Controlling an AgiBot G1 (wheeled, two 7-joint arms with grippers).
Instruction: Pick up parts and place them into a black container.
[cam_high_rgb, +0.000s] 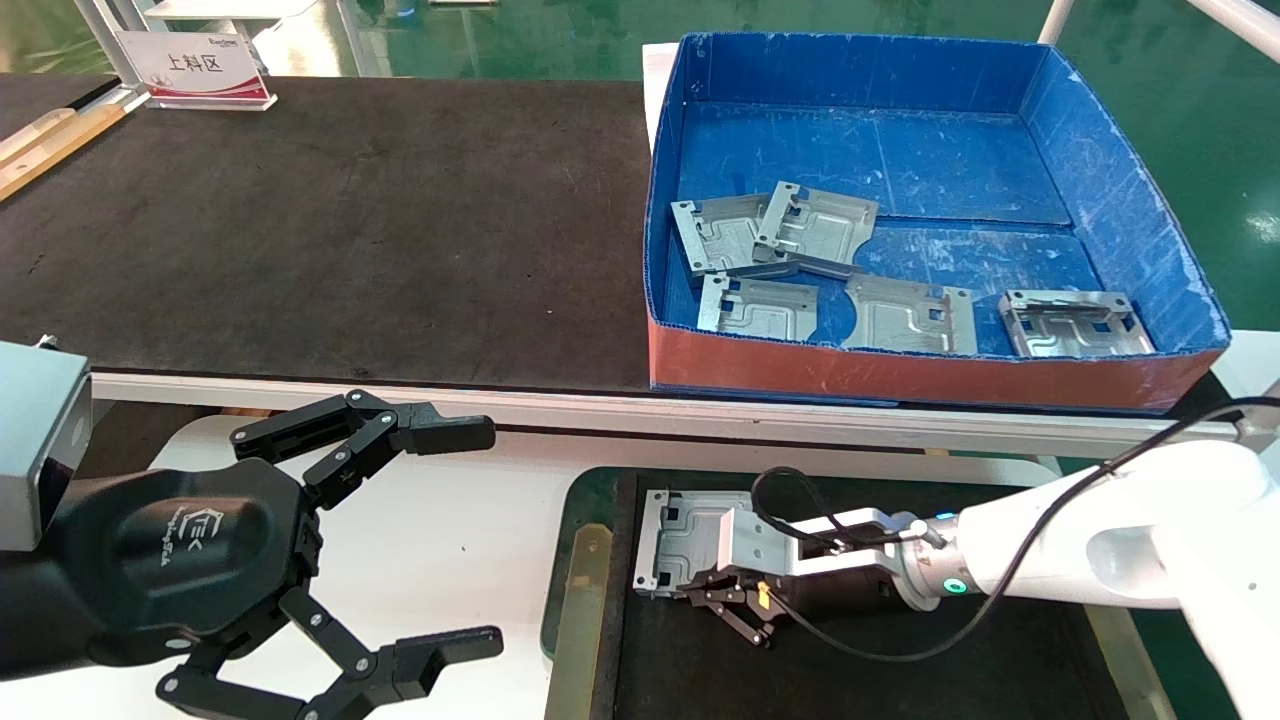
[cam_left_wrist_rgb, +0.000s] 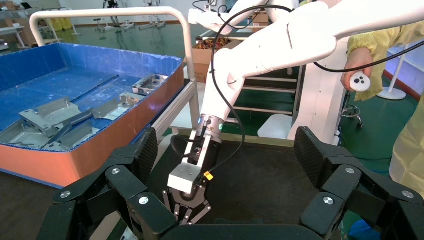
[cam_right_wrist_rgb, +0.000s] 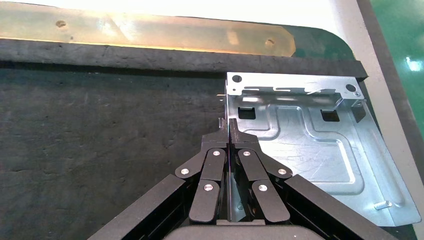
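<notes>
Nearest of all, filling the lower left of the head view, is the big black left gripper (cam_high_rgb: 440, 540), its two fingers spread wide apart with nothing between them, hanging over the white surface.

To its right, at the bottom centre, lies the black container (cam_high_rgb: 900, 660), a shallow tray with a matte felt-like floor, a dull brass-coloured side rim and a green outer edge. One flat silver-grey stamped metal plate (cam_high_rgb: 680, 540) with embossed channels and small rectangular cutouts rests on that floor in the tray's upper left corner, close against the rim. The white right arm reaches in from the lower right, and its black right gripper (cam_high_rgb: 735, 605) sits over the plate's lower right edge. In the right wrist view the fingers (cam_right_wrist_rgb: 220, 165) are pressed together, and they appear to be closed on the near edge of that plate (cam_right_wrist_rgb: 310, 150), though the contact itself is hidden beneath them.

Across the upper right of the head view stands the blue corrugated box with a red front wall (cam_high_rgb: 900, 375). Five more of the same plates lie on its floor: two overlapping (cam_high_rgb: 770, 235) towards the left, and three (cam_high_rgb: 910, 315) in a row along the front wall. A large dark tabletop mat (cam_high_rgb: 330, 220) covers the upper left, with a white sign (cam_high_rgb: 195, 68) at its far edge.
</notes>
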